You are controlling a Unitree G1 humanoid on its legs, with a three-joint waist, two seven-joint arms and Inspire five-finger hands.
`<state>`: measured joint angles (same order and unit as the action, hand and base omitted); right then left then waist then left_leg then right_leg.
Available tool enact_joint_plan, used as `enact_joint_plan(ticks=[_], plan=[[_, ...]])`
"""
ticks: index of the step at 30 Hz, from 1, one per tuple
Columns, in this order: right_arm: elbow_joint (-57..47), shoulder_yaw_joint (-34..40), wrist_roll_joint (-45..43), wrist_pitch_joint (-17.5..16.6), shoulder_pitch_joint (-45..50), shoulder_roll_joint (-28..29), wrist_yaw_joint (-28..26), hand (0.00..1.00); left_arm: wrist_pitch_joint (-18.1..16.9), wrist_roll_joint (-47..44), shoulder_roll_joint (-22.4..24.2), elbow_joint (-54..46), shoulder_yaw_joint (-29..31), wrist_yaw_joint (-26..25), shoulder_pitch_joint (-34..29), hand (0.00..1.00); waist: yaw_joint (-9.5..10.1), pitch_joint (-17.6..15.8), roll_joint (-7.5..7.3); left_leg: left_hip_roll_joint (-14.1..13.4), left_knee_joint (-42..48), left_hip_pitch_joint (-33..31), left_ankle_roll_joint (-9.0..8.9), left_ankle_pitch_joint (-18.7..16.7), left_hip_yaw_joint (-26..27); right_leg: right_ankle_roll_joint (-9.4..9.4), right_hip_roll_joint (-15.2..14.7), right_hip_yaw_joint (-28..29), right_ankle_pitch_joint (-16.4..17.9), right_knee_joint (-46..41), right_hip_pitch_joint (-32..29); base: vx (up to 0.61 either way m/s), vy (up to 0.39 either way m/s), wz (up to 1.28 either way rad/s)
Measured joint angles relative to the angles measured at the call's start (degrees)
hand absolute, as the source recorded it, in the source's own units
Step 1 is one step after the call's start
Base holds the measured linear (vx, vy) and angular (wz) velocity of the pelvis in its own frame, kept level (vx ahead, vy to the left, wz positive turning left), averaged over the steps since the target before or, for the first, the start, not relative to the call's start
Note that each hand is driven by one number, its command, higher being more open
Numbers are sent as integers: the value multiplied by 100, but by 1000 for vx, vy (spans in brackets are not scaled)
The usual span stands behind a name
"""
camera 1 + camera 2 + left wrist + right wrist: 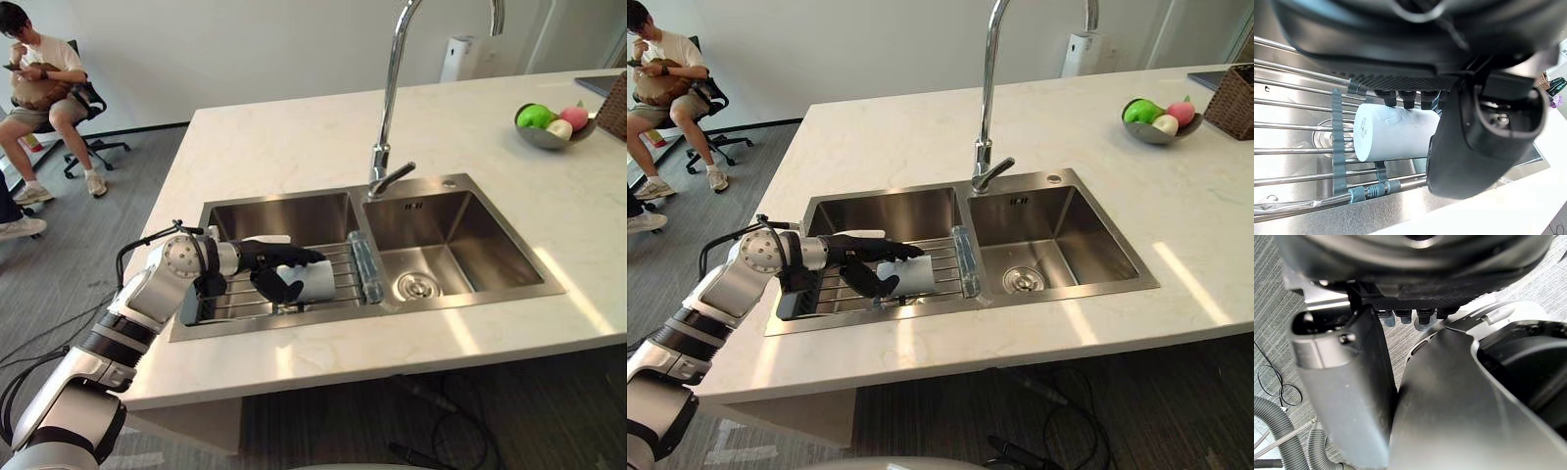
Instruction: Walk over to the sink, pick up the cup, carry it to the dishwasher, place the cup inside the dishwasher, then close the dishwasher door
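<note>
Not gripping yet: my left robot hand [257,260] open round the cup [1391,132], sideways on the rack [339,258].
Slip risk: loose pinch, cup rolls along bars into sink [284,217].

Both head eyes look down from above the bench [294,137] edge onto the same sink [882,211], while the left wrist view sits very close over its rack [1338,166] and the right wrist view seems to face the floor [1268,323].
</note>
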<state>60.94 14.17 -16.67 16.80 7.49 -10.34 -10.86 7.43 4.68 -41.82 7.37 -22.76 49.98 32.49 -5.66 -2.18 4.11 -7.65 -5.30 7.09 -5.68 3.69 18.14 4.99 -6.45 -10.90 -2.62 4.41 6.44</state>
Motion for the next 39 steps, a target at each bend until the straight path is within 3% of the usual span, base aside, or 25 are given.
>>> enact_joint_plan(ticks=[5,9,13,14,21,39], plan=[[0,-6,-1,10,-21,1,12,100,-127,7,19,-41,-244,-143,0,100,-27,-2,-3,5,-1,-2,-1,-3,-1,-8,-2,-6,-12,43,19,0,0,0],[1,-41,-7,4,-34,0,14,100,-259,-20,46,-35,-284,-616,0,100,-56,-4,-6,5,-1,-6,-4,-17,1,33,-1,-8,-37,42,18,0,0,0],[2,-119,-19,-4,-56,-6,36,100,-557,-6,177,65,-270,-1193,-1,100,-67,-12,-17,5,-1,-10,-6,-23,15,33,-1,1,-38,42,8,0,0,0],[2,-124,-20,-4,-56,5,61,100,-771,82,275,138,-268,-1372,-4,100,-68,-16,-24,5,-2,-10,-6,-24,19,33,-1,4,-38,43,6,0,0,0],[2,-126,-124,-2,-56,15,94,100,-1278,623,538,191,-241,-1571,-255,100,-90,-25,-37,-2,-3,-8,-8,-44,147,39,6,122,-53,43,-60,-14,-3,-8],[0,-126,-117,69,-110,61,82,100,-1116,1026,689,435,-295,-1455,-344,100,-151,-85,-130,-9,-2,68,-14,-87,260,42,14,230,-58,44,-59,-11,-5,-3]])
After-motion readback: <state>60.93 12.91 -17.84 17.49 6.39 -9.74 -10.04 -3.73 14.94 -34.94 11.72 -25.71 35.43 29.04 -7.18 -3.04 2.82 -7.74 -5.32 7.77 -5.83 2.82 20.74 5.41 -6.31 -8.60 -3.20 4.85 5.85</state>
